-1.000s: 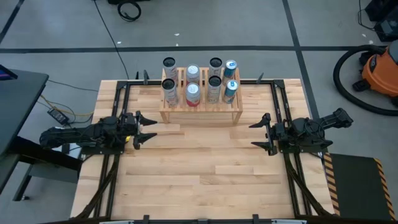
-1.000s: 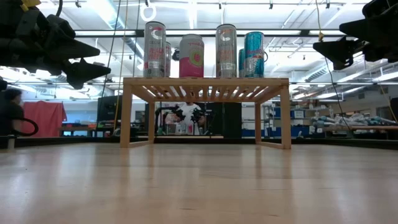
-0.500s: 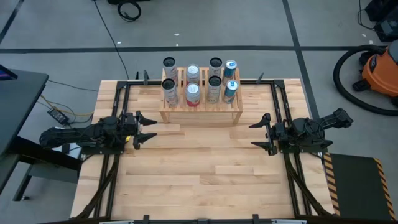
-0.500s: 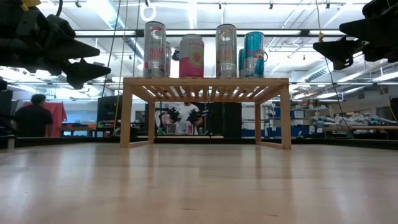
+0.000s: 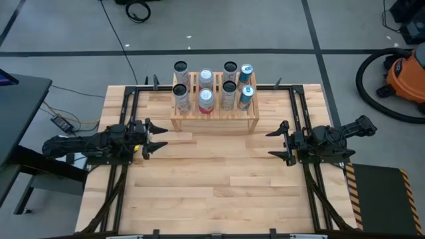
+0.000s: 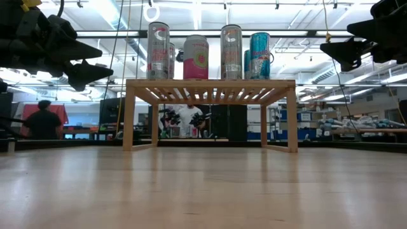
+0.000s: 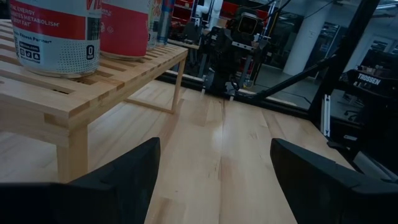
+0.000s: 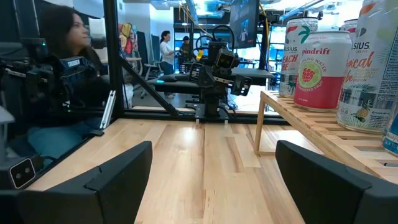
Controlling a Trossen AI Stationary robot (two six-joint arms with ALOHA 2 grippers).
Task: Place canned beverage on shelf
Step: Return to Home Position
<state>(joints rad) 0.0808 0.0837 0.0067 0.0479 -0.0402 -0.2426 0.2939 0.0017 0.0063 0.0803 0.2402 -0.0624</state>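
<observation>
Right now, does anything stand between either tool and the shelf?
Nothing visible does. Only bare table lies between the open left tool, the open right tool and the shelf, whose top holds the cans.

high: straight down | low: level across | wrists: forward | shared: shelf [image 5: 214, 119]

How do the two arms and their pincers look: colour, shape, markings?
Both are black and jointed. The left pincer and right pincer each have two tapered, pointed black fingers. A small yellow patch shows near the left wrist.
</observation>
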